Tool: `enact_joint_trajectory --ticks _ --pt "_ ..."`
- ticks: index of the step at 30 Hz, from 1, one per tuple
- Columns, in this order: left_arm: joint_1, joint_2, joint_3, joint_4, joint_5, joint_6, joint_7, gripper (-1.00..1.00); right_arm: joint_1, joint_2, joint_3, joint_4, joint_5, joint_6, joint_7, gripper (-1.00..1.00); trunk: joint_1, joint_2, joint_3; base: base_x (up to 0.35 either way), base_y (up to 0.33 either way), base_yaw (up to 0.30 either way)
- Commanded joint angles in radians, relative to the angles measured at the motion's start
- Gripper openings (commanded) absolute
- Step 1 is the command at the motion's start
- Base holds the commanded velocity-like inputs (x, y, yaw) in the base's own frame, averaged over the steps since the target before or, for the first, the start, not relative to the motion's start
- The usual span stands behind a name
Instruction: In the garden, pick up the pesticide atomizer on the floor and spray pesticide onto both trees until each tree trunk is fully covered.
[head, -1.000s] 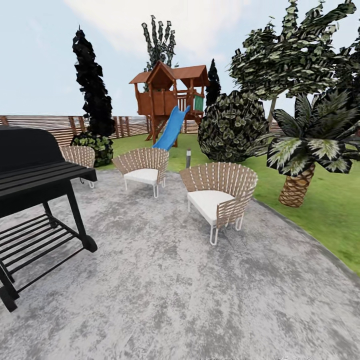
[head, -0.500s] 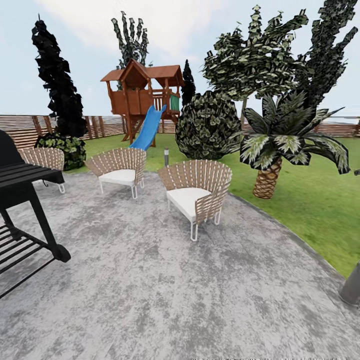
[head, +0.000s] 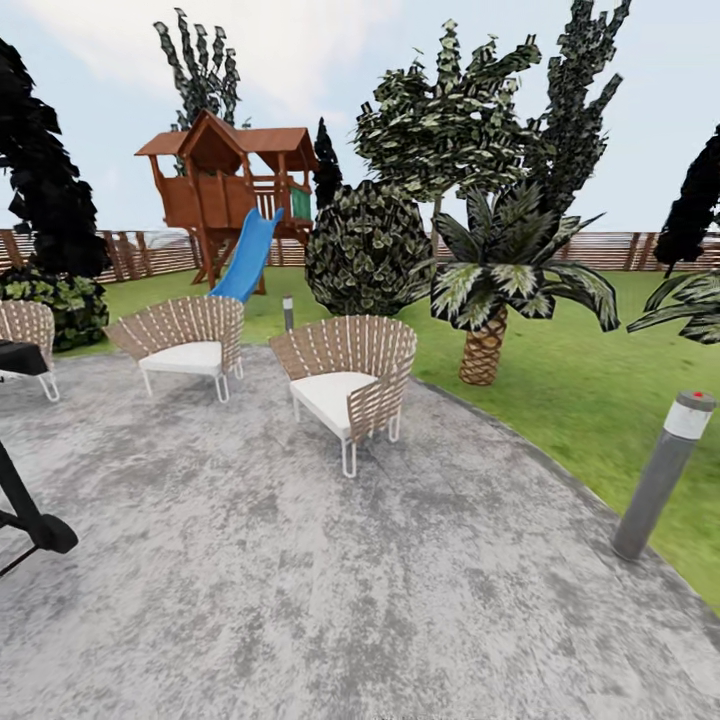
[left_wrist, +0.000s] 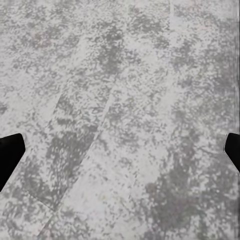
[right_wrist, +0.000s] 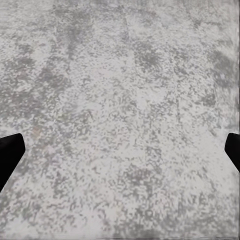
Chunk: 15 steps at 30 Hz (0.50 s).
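Note:
The pesticide atomizer is out of view, but trees are in view, among them a palm with its trunk. The garden's green lawn (head: 570, 370) spreads to the right of the grey stone patio (head: 300, 560), with a brown slat fence (head: 620, 250) behind it. In the left wrist view my left gripper (left_wrist: 120, 155) is open, its black fingertips (left_wrist: 9, 156) far apart over bare paving. In the right wrist view my right gripper (right_wrist: 120, 155) is open in the same way, with nothing between its fingertips (right_wrist: 9, 152).
Three woven chairs stand on the patio; the nearest chair (head: 345, 380) is ahead at centre. A grey bollard lamp (head: 660, 475) stands at the patio's right edge. A black grill leg (head: 30, 515) is at the left. A palm (head: 500, 290), a round bush (head: 365, 250) and a play tower with a blue slide (head: 245, 255) lie beyond.
The head view has swung to the right: the grill has slid almost out at the left, the chairs and palm have shifted left, and the bollard lamp has come fully into view.

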Motion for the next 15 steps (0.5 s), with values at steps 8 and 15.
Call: enact_joint_trajectory --ticks 8,15 --pt "0.000 0.001 0.000 0.000 0.000 0.000 0.000 1.00 0.000 0.000 0.000 0.000 0.000 0.000 0.000 1.00 0.031 -0.056 -0.025 0.000 0.000 -0.300" --pt "0.000 0.002 0.000 0.000 0.000 0.000 0.000 1.00 0.000 0.000 0.001 0.000 0.000 0.000 0.000 1.00 0.058 -0.105 -0.047 0.000 0.000 -0.300"
